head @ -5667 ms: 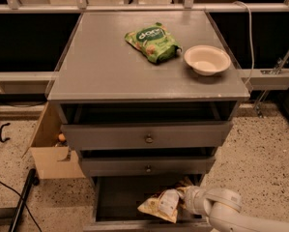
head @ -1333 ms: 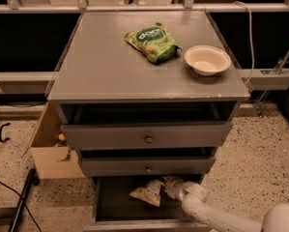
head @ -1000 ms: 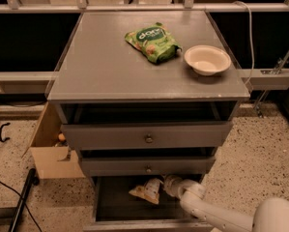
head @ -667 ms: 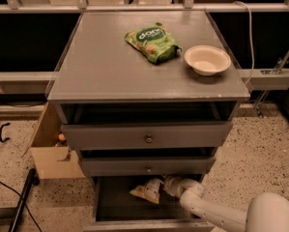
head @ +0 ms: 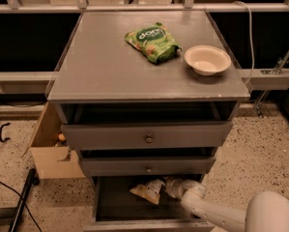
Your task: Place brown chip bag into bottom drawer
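So the brown chip bag point(head: 147, 191) is down inside the bottom drawer point(head: 116, 204), toward the back of it but not tucked under the front of the middle drawer point(head: 147, 166), so most of it shows. Its long axis runs roughly left to right across the drawer, a bit slanted. The gripper point(head: 173, 186) sits right at the bag's right end, touching it, with the white arm reaching in from the lower right. So the bag lies straight off to the left of the gripper, on the same level. I honestly can't tell whether the gripper has hold of the bag or is open, since that spot is dark and the two blend together. My guess is the placing is nearly done, and what's left is letting go if needed and backing out to the right without dragging the bag along. Up on the cabinet top point(head: 100, 66) there's a green snack bag point(head: 152, 43) and a bowl point(head: 207, 59) beside it, well away from all this.
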Controlling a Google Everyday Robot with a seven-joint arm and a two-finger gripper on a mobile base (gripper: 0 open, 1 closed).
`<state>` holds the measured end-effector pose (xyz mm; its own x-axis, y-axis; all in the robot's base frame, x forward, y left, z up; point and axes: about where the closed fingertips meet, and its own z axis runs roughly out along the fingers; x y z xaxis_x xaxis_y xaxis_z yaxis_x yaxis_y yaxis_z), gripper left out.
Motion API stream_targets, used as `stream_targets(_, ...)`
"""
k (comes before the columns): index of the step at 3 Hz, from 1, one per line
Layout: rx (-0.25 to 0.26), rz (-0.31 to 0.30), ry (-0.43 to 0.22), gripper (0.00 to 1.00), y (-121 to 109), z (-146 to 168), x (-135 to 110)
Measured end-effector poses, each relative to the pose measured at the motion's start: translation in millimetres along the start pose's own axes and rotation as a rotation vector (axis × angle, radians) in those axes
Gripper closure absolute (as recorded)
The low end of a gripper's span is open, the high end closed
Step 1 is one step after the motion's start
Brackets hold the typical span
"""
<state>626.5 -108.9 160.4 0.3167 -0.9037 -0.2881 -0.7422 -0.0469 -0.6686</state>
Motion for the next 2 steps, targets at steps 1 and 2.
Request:
stream_targets(1,-0.015,0.003,0.012,1.0,6.0,-4.6,3.6)
stream_targets(2,-0.032,0.006,0.019,0.97,12.9,-9.2,5.7)
